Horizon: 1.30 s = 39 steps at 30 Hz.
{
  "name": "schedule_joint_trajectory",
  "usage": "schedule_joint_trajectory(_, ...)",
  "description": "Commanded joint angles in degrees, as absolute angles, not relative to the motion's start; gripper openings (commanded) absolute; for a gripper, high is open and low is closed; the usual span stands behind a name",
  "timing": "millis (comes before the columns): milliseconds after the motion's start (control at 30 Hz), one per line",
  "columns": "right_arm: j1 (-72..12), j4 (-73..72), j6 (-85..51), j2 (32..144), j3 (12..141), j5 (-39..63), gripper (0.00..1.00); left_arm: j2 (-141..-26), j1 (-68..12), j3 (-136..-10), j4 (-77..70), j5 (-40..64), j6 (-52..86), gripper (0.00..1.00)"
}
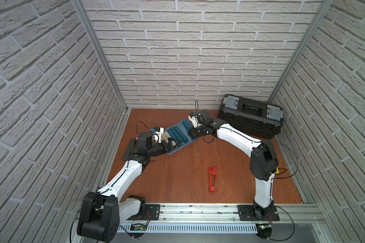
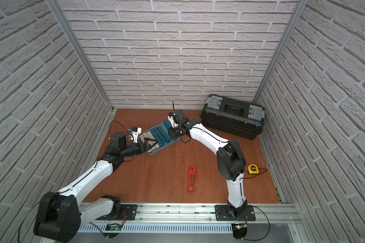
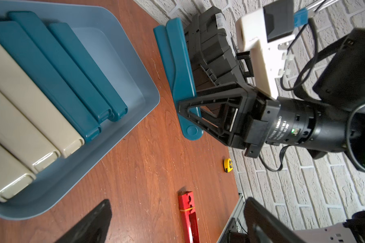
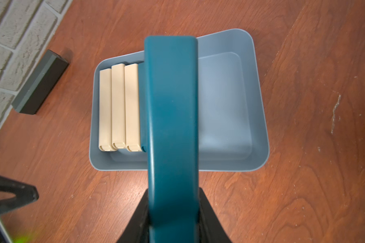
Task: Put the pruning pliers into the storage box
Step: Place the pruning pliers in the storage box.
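Right wrist view: right gripper point(image 4: 174, 202) clamps teal pliers point(image 4: 171, 105) that hide the storage box point(image 4: 259, 94) middle; left gripper point(image 2: 151, 144) spread wide.

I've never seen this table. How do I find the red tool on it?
Start at the brown wooden table and look at its front half, near the metal rail. The red tool lies flat there, alone on bare wood, apart from the light blue tray. It is the only red piece, thin and slotted; the beige bars and teal bars are plain.
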<state>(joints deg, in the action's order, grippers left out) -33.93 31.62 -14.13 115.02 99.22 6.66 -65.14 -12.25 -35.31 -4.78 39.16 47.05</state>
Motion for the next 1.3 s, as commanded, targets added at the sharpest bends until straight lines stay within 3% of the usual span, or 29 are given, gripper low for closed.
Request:
schedule_joint_trajectory(0,-34.5,31.42,-12.84,117.28,103.02,5.26,0.03,-64.67,-11.74,-34.15,-8.7,39.9,48.49,0.98)
schedule_joint_trajectory(533,-34.55,34.98,-9.99,130.1,116.97,1.53,0.03,-62.97,-9.41,-34.85,-4.3,40.17,47.1,0.98)
schedule_joint_trajectory(1267,-33.94,36.28,-9.58,139.78,125.68,-0.38,0.03,-65.82,-5.88,-34.8,-4.57,39.81,46.58,0.98)
